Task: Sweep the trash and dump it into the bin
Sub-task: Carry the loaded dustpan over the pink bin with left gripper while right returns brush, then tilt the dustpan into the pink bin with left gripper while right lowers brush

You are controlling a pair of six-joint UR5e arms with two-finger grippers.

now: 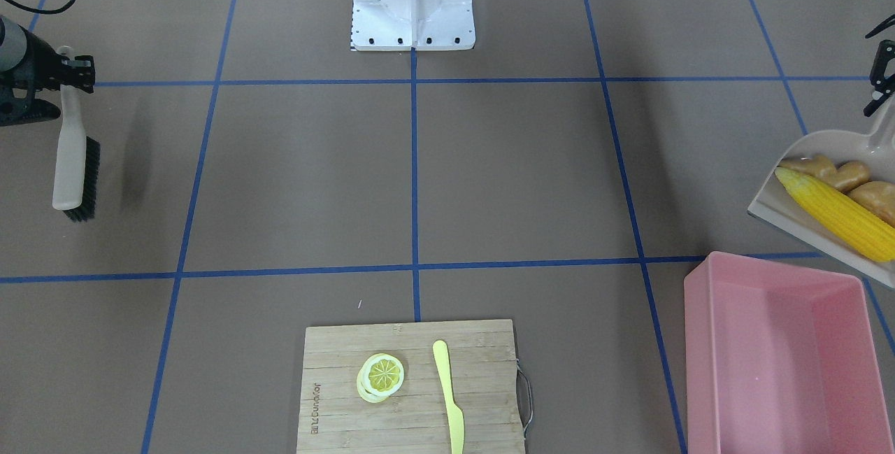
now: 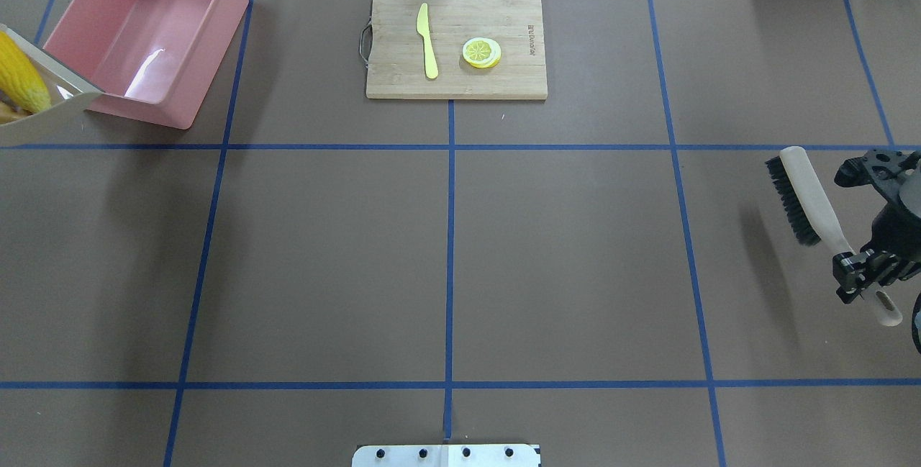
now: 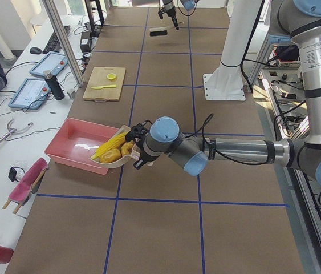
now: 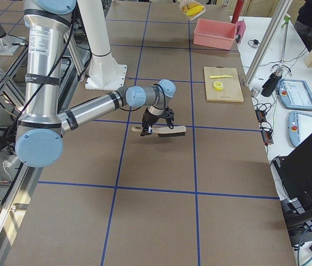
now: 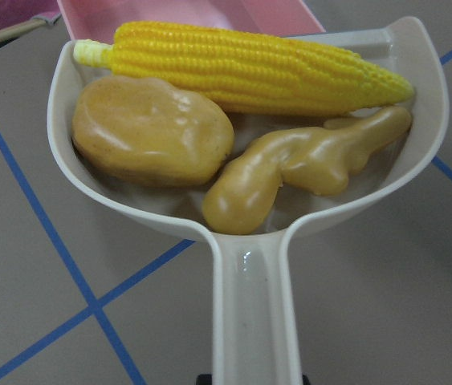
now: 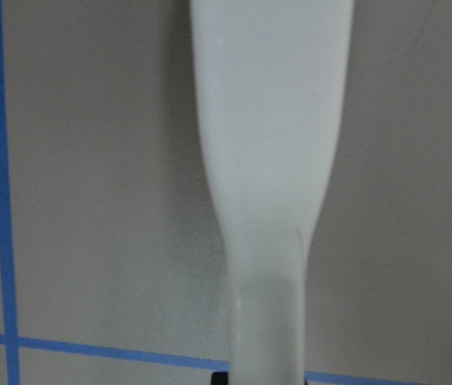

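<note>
Table [image 2: 561, 251] brown, blue-taped (desks [image 3: 0, 149] beside) | left tool [image 3: 139, 149] holds dustpan [image 1: 814, 143] | right tool [image 2: 860, 273] holds brush [image 2: 809, 190]

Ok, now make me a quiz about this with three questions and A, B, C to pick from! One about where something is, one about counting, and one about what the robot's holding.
1. Where is the corn cob?
A) in the dustpan
B) in a blue bowl
C) on the floor

2. How many toy foods lie in the dustpan?
A) one
B) three
C) five

3. What is the right gripper doing?
A) hanging open
B) gripping a spoon
C) shut on the brush

Answers:
1. A, the corn lies across the pan's scoop.
2. B, they are the corn, the potato and the ginger.
3. C, it clamps the brush's pale handle.
</note>
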